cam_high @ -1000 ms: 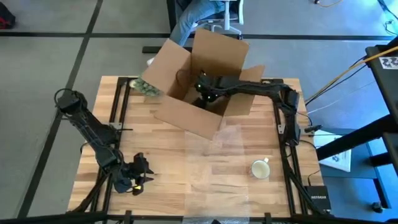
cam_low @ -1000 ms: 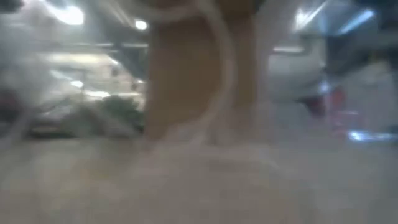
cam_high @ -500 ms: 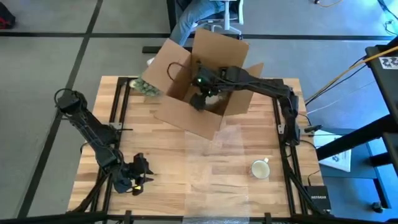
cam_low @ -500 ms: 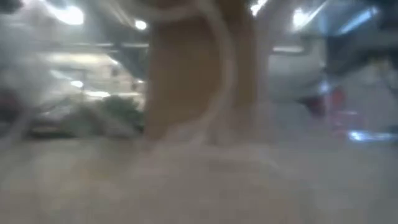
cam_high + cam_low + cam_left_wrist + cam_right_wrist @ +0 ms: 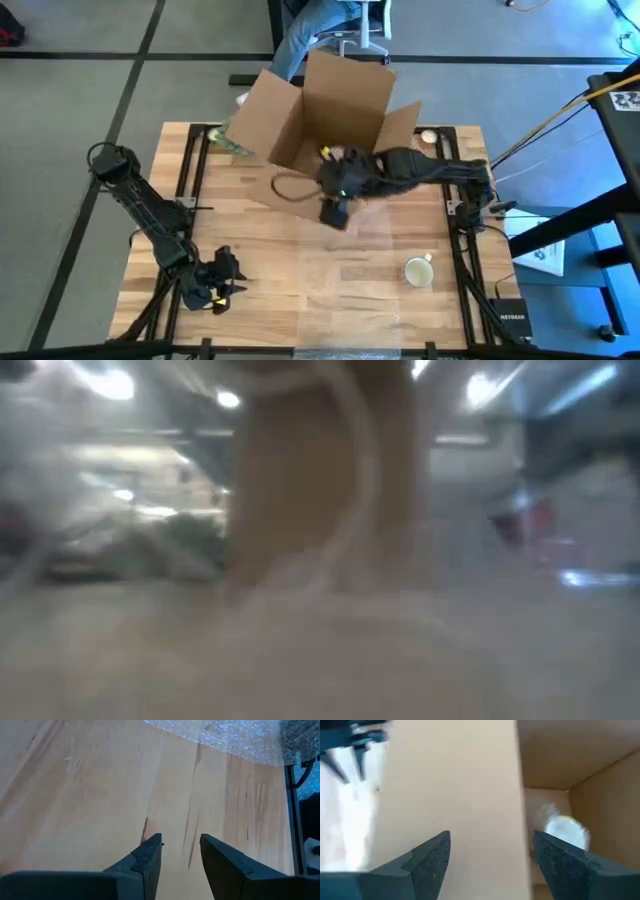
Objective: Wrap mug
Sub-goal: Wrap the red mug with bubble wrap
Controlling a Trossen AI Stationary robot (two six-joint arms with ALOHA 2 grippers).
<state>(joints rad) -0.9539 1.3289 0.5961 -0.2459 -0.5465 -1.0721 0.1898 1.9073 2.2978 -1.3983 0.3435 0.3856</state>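
Cardboard box (image 5: 320,120), flaps open, at 12 o'clock on wooden table (image 5: 260,270). White mug (image 5: 418,271) upright at 4 o'clock, touched by nothing, on bare wood just right of clear bubble wrap (image 5: 350,260) spread over table's middle. Right gripper (image 5: 335,210) low by box's near wall, fingers (image 5: 427,860) spread wide, above the folded-out near flap, unclamped. Left gripper (image 5: 222,278) parked at 8 o'clock, fingers (image 5: 150,855) slightly apart over bare wood, empty.

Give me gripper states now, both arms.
Left gripper: open, empty, above bare table.
Right gripper: open, above the box's near flap, holding nothing.
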